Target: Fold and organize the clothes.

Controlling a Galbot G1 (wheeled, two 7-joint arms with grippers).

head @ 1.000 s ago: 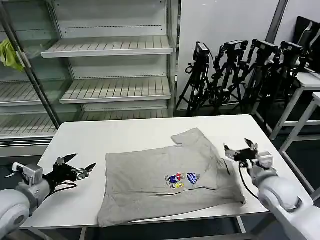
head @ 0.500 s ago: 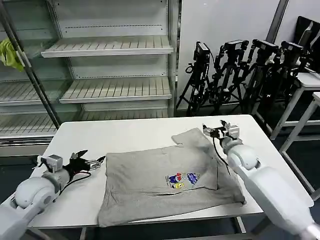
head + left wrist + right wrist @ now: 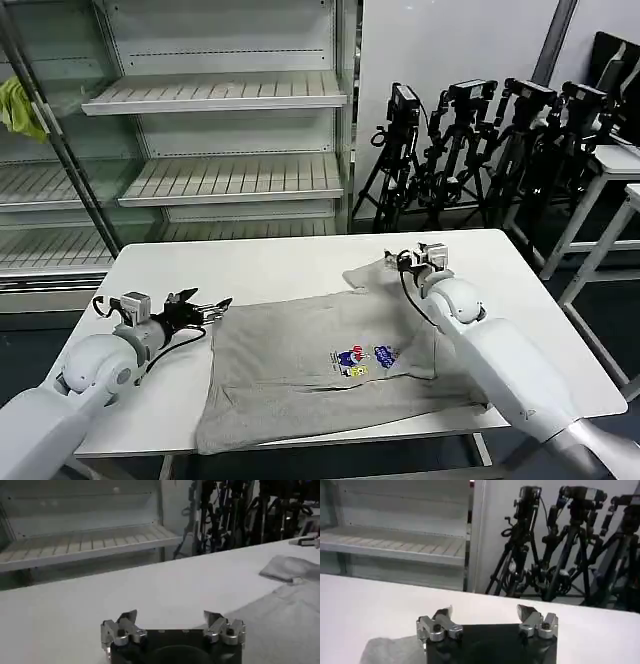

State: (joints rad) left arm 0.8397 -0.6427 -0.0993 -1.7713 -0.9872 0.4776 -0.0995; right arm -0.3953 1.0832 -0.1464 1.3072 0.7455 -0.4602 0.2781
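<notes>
Item one, the T-shirt (image 3: 330,365): light grey, lying flat on the white table (image 3: 250,270), near the front edge, long axis running side to side across my view, with its multicolour chest print (image 3: 362,360) face up and one sleeve (image 3: 385,275) sticking out toward the far side. Item two, my left gripper (image 3: 205,307): low over the table just beside the shirt's left edge, near its far corner, jaws released and spread, holding nothing. The cloth lies beside it, toward the robot's right. Item three, my right gripper (image 3: 400,260): at the far-side sleeve, over or just at its edge, jaws likewise apart and empty; I cannot tell whether a fingertip touches the fabric. Each arm is near its own end of the shirt, so I judge the next move to be a paired pinch of those far corners, and it depends on both claws closing on one layer of cloth. The head view gives me the whole layout; the left wrist view adds the bare tabletop between the open left gripper (image 3: 172,625) and the grey fabric edge (image 3: 285,620); the right wrist view shows the right gripper (image 3: 485,620) above a fold of sleeve (image 3: 390,650), with tripods (image 3: 555,545) behind.
</notes>
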